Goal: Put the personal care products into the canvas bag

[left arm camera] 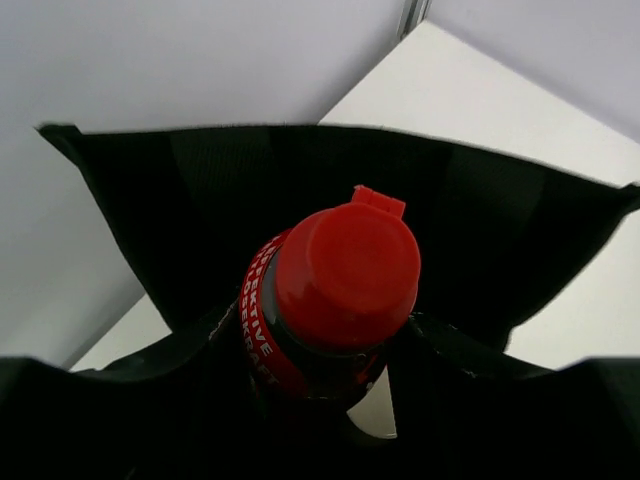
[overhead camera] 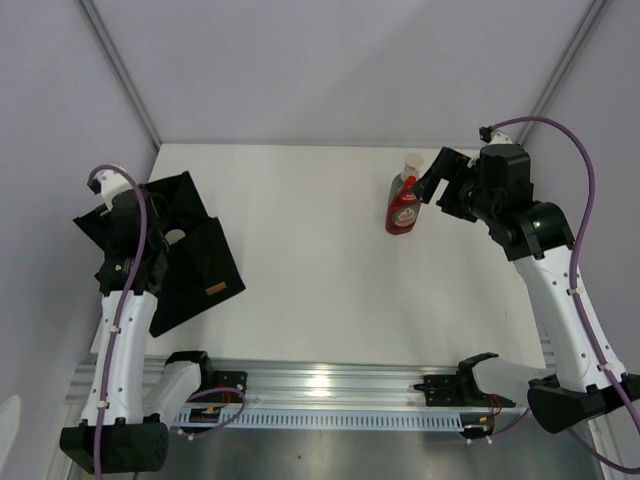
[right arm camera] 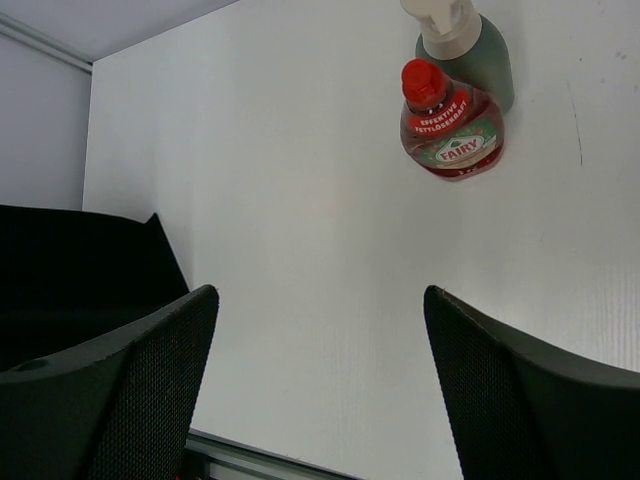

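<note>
Held bottle [left arm camera: 345,275]: red cap up toward the left wrist lens, body apparently pinched in left gripper [left arm camera: 322,400]. Black bag [left arm camera: 520,230] fabric stands behind it and on both sides. Bag sits at the left edge of the table [overhead camera: 300,260]. Depth of bottle past the rim: cannot tell.

Right gripper [right arm camera: 318,310] is spread wide and holds nothing. It is near the far right corner, facing the red bottle [right arm camera: 452,130], which touches the grey bottle [right arm camera: 485,60] behind it.

Step judged: release held bottle into bag.
- Lower it well below the floppy rim before parting the jaws.
- Keep it vertical so the fabric cannot snag the base.
- Risk: bag wall folds inward and the bottle tips out.

Likely next for right: take the red bottle by its sides without nudging the grey one.
</note>
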Robot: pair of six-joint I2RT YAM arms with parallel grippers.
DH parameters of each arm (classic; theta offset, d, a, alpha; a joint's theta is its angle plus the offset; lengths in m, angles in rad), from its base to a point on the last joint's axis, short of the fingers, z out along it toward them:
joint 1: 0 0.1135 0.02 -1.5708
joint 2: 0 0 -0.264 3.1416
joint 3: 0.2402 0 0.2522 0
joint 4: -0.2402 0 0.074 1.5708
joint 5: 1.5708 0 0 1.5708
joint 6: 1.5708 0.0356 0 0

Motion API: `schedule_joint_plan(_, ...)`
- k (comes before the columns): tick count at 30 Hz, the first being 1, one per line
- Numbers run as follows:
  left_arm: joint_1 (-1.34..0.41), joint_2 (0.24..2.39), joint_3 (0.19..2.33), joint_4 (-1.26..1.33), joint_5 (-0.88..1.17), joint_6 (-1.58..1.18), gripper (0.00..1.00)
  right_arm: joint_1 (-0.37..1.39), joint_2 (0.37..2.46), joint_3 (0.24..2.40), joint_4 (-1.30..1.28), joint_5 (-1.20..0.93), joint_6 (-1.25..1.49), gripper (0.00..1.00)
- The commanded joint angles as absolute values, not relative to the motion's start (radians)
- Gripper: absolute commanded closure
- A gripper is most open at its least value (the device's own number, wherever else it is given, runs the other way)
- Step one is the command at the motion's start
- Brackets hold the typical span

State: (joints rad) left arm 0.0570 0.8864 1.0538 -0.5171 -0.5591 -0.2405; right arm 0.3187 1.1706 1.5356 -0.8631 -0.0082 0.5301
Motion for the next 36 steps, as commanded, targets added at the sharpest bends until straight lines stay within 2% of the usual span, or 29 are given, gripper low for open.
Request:
schedule_joint_plan(1, 0.086, 0.861, 1.029, -0.353, -0.555, -0.290, 1.00, 0.318, 1.181, 1.539, -0.845, -0.017, 0.526, 0.12)
schedule_joint_plan(18, 0.103, 0.838, 0.862, -0.387, -0.592, -0.357, 0.99, 0.316, 1.195, 1.554, -0.851, -0.009, 0.515, 0.12)
schedule_joint_plan(20, 0.103, 0.850, 0.865, -0.406, -0.586, -0.362, 0.93, 0.314, 1.193, 1.554, -0.851, -0.009, 0.515, 0.12)
schedule_joint_plan(24, 0.103, 0.862, 0.868, -0.416, -0.575, -0.361, 0.87, 0.316, 1.192, 1.552, -0.850, -0.008, 0.517, 0.12)
schedule_joint_plan(31, 0.103, 0.868, 0.876, -0.428, -0.571, -0.362, 0.59, 0.305, 1.201, 1.560, -0.841, -0.017, 0.529, 0.12)
schedule_joint_plan(36, 0.101, 0.862, 0.884, -0.440, -0.561, -0.382, 0.53, 0.296, 1.197, 1.563, -0.842, -0.017, 0.532, 0.12)
